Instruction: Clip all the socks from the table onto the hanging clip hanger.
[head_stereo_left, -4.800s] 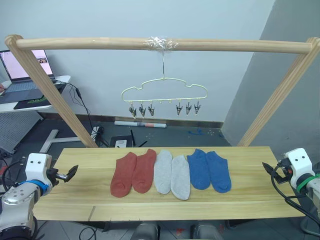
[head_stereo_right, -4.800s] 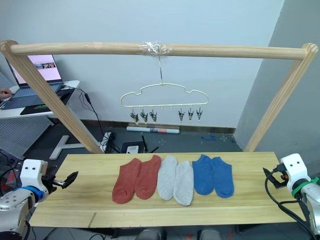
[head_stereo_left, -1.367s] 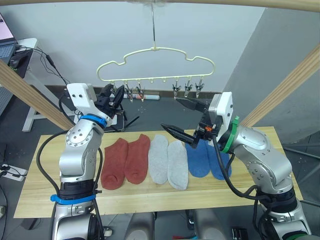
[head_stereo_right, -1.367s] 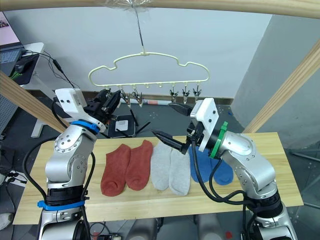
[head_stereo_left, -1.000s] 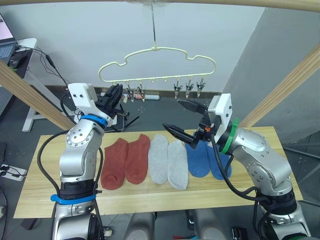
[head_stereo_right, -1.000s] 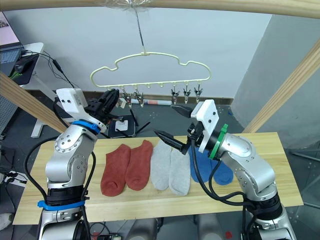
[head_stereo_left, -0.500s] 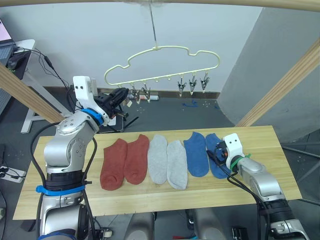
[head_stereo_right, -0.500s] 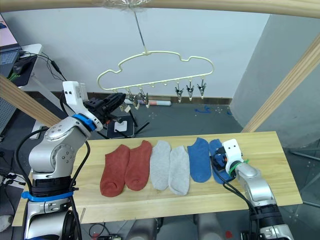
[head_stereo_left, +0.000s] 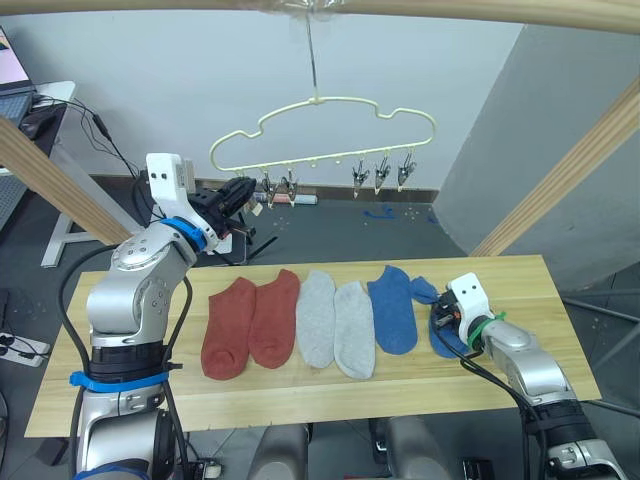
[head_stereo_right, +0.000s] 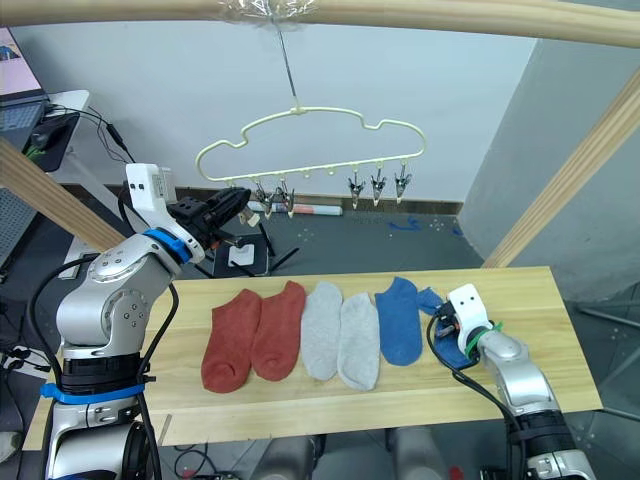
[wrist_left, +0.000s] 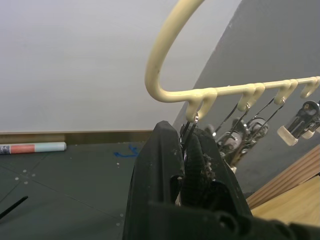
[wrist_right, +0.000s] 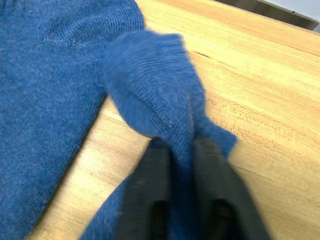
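From my head views, five socks lie flat on the bench (head_stereo_left: 300, 390), none clipped yet. My left fingers (wrist_left: 186, 145) pinch the leftmost clip (wrist_left: 192, 125) of the clip hanger (head_stereo_left: 320, 130). My right fingers (wrist_right: 182, 150) grip the rightmost blue sock (wrist_right: 155, 100), bunched at the bench's right end.

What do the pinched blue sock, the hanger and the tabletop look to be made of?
The blue sock in the right gripper looks like soft knit, with fine ribbing and a fuzzy surface. The clip hanger appears to be smooth, pale yellow coated wire or plastic; its clips look metallic. The table shows light wood grain with a matte finish.
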